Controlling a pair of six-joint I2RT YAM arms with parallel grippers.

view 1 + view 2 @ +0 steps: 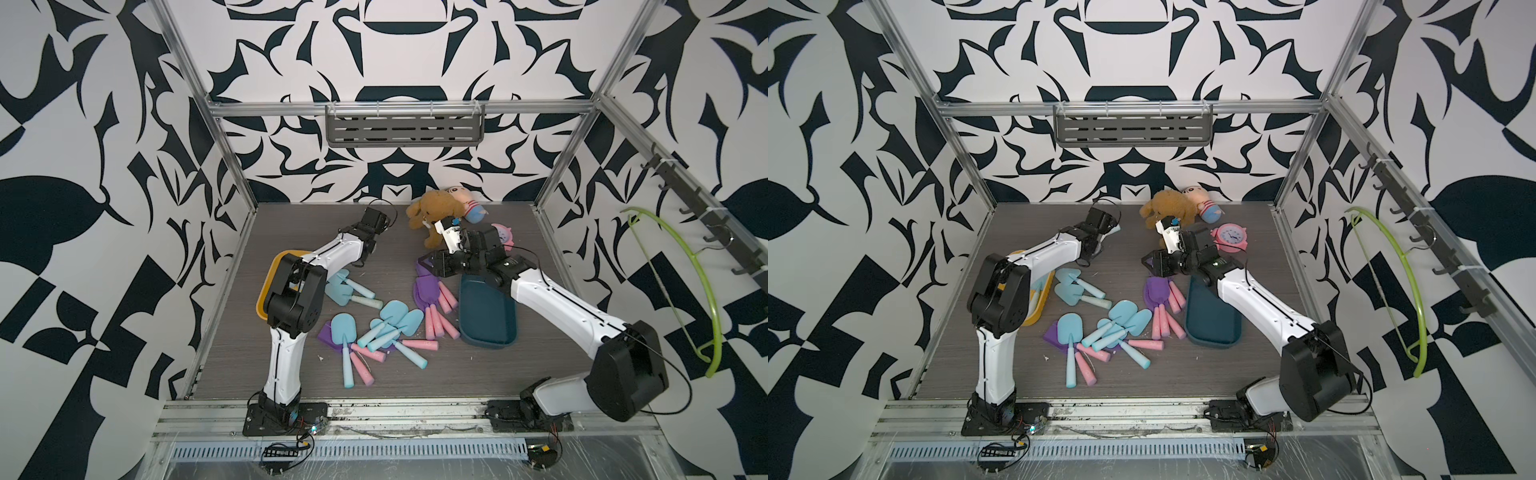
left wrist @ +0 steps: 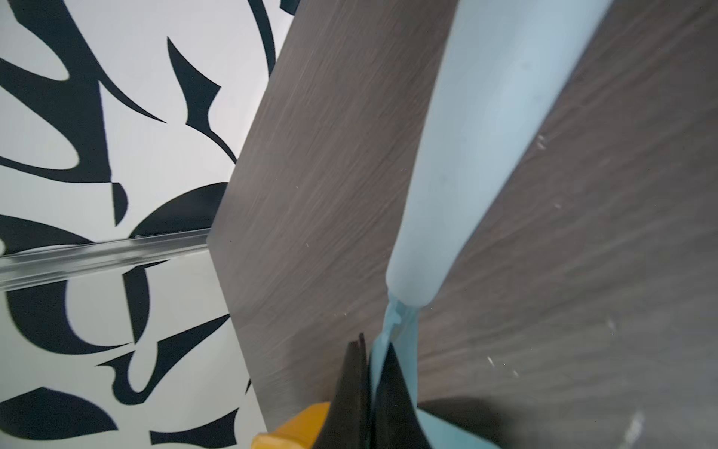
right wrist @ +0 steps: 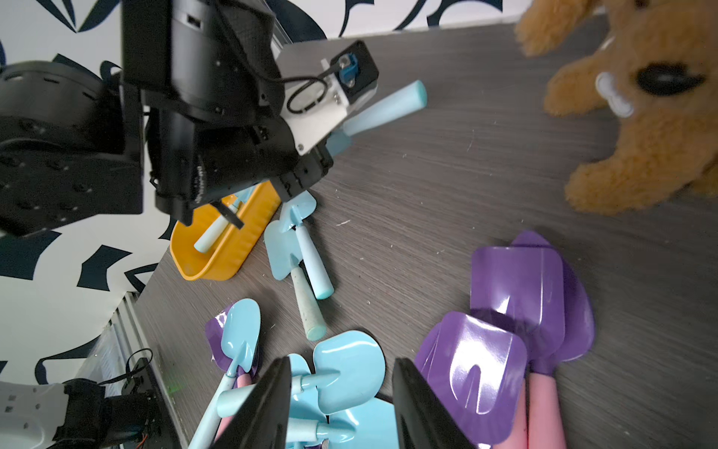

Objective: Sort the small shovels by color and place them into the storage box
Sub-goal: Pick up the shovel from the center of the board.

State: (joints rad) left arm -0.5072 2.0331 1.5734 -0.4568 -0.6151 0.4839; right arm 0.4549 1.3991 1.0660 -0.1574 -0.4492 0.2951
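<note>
My left gripper [image 2: 375,350] is shut on the blade neck of a light blue shovel [image 2: 485,155]. Its pale handle [image 3: 384,107] sticks out over the table, beyond the far end of the yellow storage box [image 1: 266,291]. One light blue shovel [image 3: 213,233] lies in that box. Two more light blue shovels [image 1: 349,289] lie beside it. My right gripper [image 3: 342,361] hangs open and holds nothing, above the mixed pile of shovels [image 1: 382,328]. Several purple shovels with pink handles [image 1: 432,295] lie next to a dark blue storage box [image 1: 486,316].
A brown plush toy [image 1: 434,212], a pig doll [image 1: 469,203] and a pink alarm clock [image 1: 1227,237] sit at the back of the table. A grey shelf [image 1: 405,126] hangs on the back wall. A green hanger [image 1: 698,282] hangs on the right wall.
</note>
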